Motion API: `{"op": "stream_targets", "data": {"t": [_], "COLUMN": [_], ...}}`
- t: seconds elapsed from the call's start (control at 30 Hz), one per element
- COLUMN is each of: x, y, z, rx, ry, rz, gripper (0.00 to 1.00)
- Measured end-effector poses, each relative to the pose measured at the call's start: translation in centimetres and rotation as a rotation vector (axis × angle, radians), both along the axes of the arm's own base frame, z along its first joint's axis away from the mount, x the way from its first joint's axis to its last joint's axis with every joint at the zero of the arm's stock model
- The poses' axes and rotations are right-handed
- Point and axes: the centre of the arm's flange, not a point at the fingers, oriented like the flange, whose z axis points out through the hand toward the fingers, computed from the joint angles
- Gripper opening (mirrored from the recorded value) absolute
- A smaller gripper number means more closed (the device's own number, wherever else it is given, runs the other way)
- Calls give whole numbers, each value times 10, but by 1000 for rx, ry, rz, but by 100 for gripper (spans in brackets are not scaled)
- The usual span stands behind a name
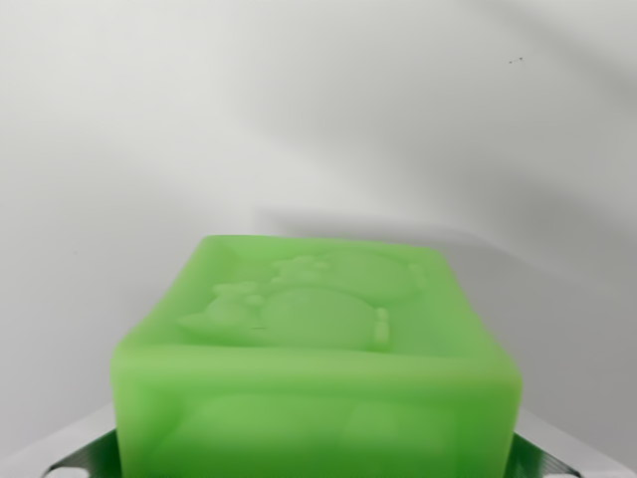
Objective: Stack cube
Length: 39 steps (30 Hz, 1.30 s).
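One view only, from the wrist cam. Biggest thing in it is the desk (pixel 299 110): plain white, smooth, fills the whole upper part of the frame and runs down both sides. Soft grey shading crosses it, w/ a darker shadow band just behind the cube, stretching off to the wrist view's right. Tiny dark speck sits far off, upper right, too small to say what it is.

Next, the green cube (pixel 318 358): bright translucent green, close to the lens, filling the lower middle of the frame. Its top face tilts away from the cam and carries a raised relief, rounded shapes like a cartoon figure, detail soft and blurred. Near face is at the bottom edge, cut off by the frame, also w/ faint embossing. Corners rounded, edges glowing lighter. Whether it rests on the desk or is lifted off it, can't tell from this angle.

Smallest: gripper (pixel 318 463) parts, just dark ridged bits peeking out at the bottom left and bottom right corners, hard against the cube's two sides. The jaws look pressed onto the cube from either side, pinching it between them; pads themselves mostly hidden behind the green.
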Motion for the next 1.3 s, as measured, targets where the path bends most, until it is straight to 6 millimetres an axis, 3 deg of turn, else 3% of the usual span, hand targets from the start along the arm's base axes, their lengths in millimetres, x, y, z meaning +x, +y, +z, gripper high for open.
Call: {"op": "stream_targets", "data": {"t": [0.8,1.3], "x": [1,-3], "y": [-1,24], "z": [68,73], "rx": [2,2], "ry": [-8,-4], "rz": [0,16], "gripper": [0,0]}}
